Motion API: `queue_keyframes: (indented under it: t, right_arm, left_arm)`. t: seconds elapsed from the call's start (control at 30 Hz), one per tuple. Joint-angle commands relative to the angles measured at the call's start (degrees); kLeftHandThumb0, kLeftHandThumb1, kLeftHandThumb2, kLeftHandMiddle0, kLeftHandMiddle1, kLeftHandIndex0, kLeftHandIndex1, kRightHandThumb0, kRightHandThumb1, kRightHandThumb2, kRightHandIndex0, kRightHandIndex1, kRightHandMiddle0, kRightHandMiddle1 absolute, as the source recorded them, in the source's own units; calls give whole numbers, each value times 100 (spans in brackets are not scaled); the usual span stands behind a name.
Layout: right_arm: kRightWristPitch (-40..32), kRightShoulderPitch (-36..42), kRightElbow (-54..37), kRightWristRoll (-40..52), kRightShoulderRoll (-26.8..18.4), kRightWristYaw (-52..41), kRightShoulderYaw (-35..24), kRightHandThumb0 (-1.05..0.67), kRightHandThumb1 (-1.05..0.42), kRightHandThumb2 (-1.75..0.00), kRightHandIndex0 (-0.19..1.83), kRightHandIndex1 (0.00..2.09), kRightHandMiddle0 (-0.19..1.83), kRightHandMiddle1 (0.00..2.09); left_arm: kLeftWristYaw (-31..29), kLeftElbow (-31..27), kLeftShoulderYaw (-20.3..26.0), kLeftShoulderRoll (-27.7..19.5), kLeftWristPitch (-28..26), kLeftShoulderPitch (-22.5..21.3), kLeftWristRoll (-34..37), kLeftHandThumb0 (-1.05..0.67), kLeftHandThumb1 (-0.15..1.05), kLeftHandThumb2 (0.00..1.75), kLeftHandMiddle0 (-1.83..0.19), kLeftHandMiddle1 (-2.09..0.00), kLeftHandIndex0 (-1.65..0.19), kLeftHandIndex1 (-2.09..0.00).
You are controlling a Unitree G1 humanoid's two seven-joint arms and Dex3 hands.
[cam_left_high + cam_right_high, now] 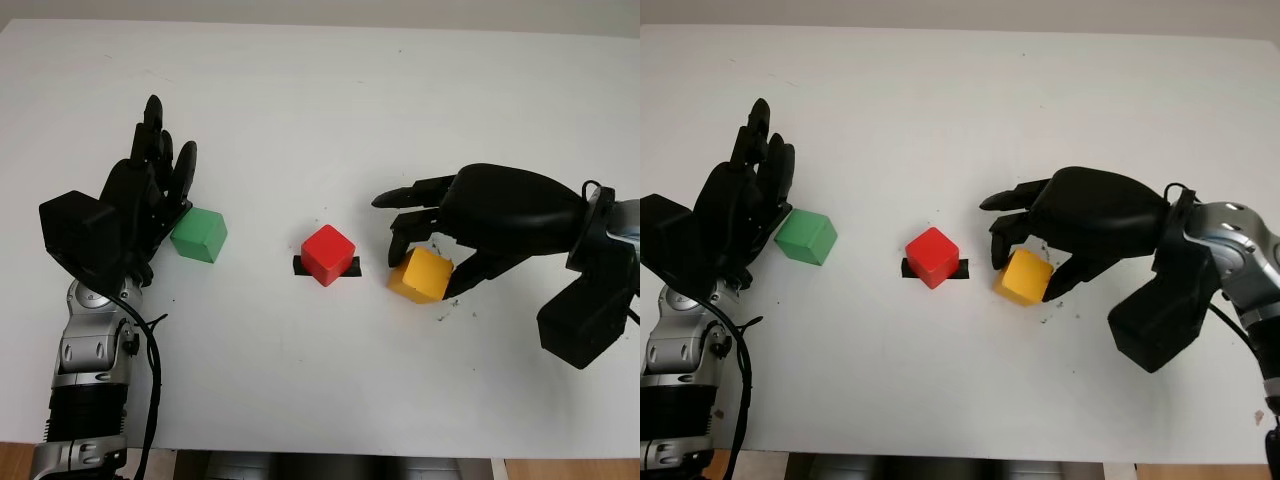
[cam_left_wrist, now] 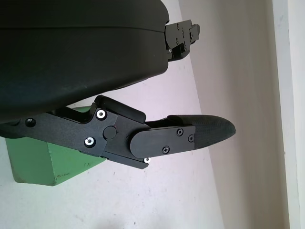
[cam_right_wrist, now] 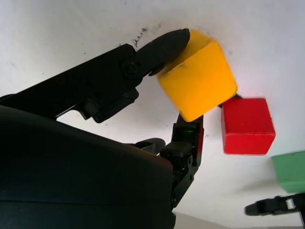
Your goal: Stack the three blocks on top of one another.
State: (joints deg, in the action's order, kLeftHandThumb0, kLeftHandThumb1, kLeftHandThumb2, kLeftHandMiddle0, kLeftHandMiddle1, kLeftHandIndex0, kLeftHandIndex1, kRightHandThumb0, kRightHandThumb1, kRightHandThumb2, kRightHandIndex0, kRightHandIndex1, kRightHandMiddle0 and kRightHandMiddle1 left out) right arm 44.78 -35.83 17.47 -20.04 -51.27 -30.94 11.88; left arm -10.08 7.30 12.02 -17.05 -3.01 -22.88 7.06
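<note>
Right hand (image 1: 440,245) arches over, clamped on the yellow block (image 1: 421,275); left hand (image 1: 140,200) open beside the green block (image 1: 200,236).

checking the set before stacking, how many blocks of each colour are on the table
green block: 1
red block: 1, on a black mark
yellow block: 1, gripped by the right hand
total: 3
</note>
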Motion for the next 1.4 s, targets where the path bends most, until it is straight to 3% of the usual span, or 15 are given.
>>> queue_keyframes:
  t: [0.0, 0.17, 0.57, 0.6, 0.63, 0.67, 0.73, 0.77, 1.1, 1.37]
  right_arm:
    - [-397, -35, -237, 189, 3, -174, -166, -41, -89, -6, 41, 7, 54, 128]
    - [-1298, -407, -409, 502, 92, -700, -253, -41, -88, -5, 40, 7, 54, 128]
    - [-2166, -1191, -322, 1183, 536, -1419, -280, -36, -89, -6, 39, 6, 53, 130]
    - [-2096, 871, -152, 1469, 1564, -1228, 710, -35, -89, -6, 39, 6, 52, 131]
    - [-2680, 2441, -143, 1697, 2341, -1072, 1459, -55, -98, -45, 20, 2, 11, 93]
    - [-2506, 1322, -132, 1517, 1903, -1106, 997, -60, -101, -57, 13, 1, -3, 80]
    - [-2199, -921, -241, 1170, 988, -1192, 65, -41, -89, -20, 30, 11, 41, 120]
    - [-2043, -1515, -242, 1101, 797, -1225, -181, -38, -88, -14, 33, 12, 48, 126]
    - [-1851, -2129, -50, 850, 1302, -1386, 120, -34, -85, -5, 39, 11, 56, 139]
    - [-1674, -2184, 37, 661, 1322, -1390, 128, -35, -87, -6, 38, 10, 51, 142]
  left_arm:
    - [12, -49, 0, -37, 24, 11, -12, -70, 105, 50, 19, -4, 19, -5]
    - [11, -8, -10, -37, 52, -21, -30, -70, 105, 50, 19, -4, 19, -5]
    - [46, -94, -34, -30, -20, 11, -58, -71, 105, 51, 19, -3, 19, -5]
    - [38, -94, -38, -43, -3, 16, -69, -71, 105, 51, 19, -3, 19, -5]
    - [26, -86, -36, -54, 18, 17, -70, -70, 105, 52, 19, -3, 19, -4]
    - [16, -78, -29, -61, 31, 19, -66, -70, 105, 52, 19, -2, 19, -4]
    - [3, -72, -17, -74, 32, 26, -56, -71, 105, 52, 19, -3, 19, -4]
    - [9, -79, -12, -76, 12, 30, -49, -71, 105, 51, 19, -3, 19, -4]
    - [111, -144, -20, -35, 18, 71, -71, -74, 105, 48, 19, -5, 18, -5]
    - [145, -177, -5, 13, 41, 103, -7, -73, 105, 49, 18, -5, 17, -6]
